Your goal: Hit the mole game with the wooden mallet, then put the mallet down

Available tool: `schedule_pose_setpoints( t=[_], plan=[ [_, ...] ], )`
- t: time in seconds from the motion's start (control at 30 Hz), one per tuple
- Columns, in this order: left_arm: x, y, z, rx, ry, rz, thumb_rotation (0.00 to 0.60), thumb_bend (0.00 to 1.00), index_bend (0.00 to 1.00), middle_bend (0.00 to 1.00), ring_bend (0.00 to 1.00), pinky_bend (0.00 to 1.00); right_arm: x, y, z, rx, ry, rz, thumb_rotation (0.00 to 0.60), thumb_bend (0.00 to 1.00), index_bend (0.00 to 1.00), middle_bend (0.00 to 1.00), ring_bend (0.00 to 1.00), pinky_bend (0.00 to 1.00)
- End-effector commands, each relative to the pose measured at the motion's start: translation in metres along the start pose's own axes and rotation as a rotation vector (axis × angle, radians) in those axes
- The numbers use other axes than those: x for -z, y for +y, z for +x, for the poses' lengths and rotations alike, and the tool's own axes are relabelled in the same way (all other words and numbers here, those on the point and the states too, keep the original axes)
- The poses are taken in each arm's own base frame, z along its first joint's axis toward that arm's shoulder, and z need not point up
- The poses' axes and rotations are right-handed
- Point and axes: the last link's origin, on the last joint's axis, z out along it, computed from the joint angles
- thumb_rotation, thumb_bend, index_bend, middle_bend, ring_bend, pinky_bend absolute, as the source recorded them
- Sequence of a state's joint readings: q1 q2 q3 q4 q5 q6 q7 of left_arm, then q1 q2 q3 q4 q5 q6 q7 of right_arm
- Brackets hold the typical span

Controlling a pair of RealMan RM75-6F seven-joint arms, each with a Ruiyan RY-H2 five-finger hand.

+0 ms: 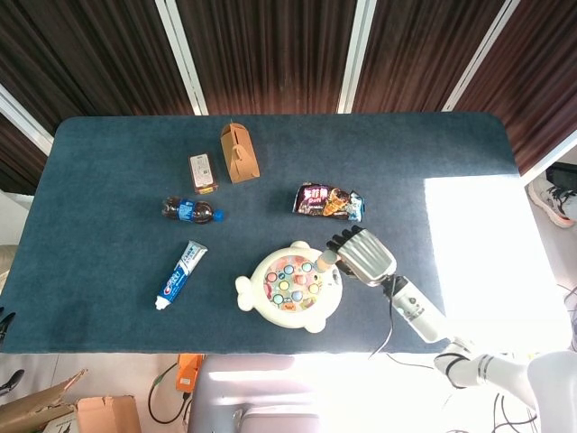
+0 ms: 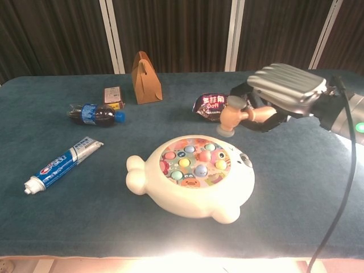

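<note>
The mole game (image 1: 290, 287) (image 2: 192, 176) is a cream fish-shaped toy with coloured pegs, near the table's front edge. My right hand (image 1: 364, 255) (image 2: 282, 94) grips the wooden mallet (image 2: 234, 119) by its handle. The mallet head (image 1: 328, 258) hangs just above the game's right rim, over the pegs' far right side. My left hand just shows at the left edge of the head view.
A snack bag (image 1: 328, 201) (image 2: 216, 106) lies right behind the mallet. A toothpaste tube (image 1: 182, 274), cola bottle (image 1: 191, 211), small box (image 1: 203, 171) and brown paper carton (image 1: 238, 152) sit to the left and rear on the blue table (image 1: 108, 234).
</note>
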State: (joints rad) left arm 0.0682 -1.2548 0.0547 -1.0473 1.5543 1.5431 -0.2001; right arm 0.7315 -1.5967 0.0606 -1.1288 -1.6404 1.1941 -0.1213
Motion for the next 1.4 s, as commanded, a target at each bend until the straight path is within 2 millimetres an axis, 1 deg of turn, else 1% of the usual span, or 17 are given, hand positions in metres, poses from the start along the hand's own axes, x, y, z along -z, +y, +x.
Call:
schedule_pose_setpoints(
  t=[0.03,0.13,0.23,0.43,0.73,1.4],
  plan=[
    [0.001,-0.001,0.000,0.006,0.002,0.002,0.600,0.22,0.00,0.00,0.00,0.07,-0.019,-0.029,0.018,0.077,-0.005,0.071,0.600,0.47,1.00,0.69,0.57,0.59],
    [0.001,-0.003,-0.001,0.010,0.002,0.000,0.600,0.21,0.00,0.00,0.00,0.07,-0.020,-0.043,0.018,0.125,-0.030,0.097,0.600,0.47,1.00,0.69,0.57,0.59],
    [0.001,-0.005,-0.002,0.015,0.001,0.003,0.600,0.21,0.00,0.00,0.00,0.07,-0.020,-0.051,0.016,0.162,-0.052,0.111,0.600,0.47,1.00,0.69,0.57,0.59],
    [0.001,-0.007,-0.002,0.022,0.004,0.002,0.600,0.22,0.00,0.00,0.00,0.07,-0.015,-0.061,0.016,0.216,-0.066,0.133,0.600,0.47,1.00,0.69,0.57,0.59],
    [0.001,-0.007,-0.003,0.020,0.003,0.001,0.600,0.22,0.00,0.00,0.00,0.07,-0.010,-0.063,0.008,0.234,-0.093,0.137,0.600,0.47,1.00,0.69,0.57,0.60],
    [0.001,-0.007,-0.002,0.021,0.003,-0.001,0.600,0.21,0.00,0.00,0.00,0.07,-0.012,-0.068,-0.002,0.248,-0.116,0.152,0.600,0.47,1.00,0.69,0.57,0.60]
  ],
)
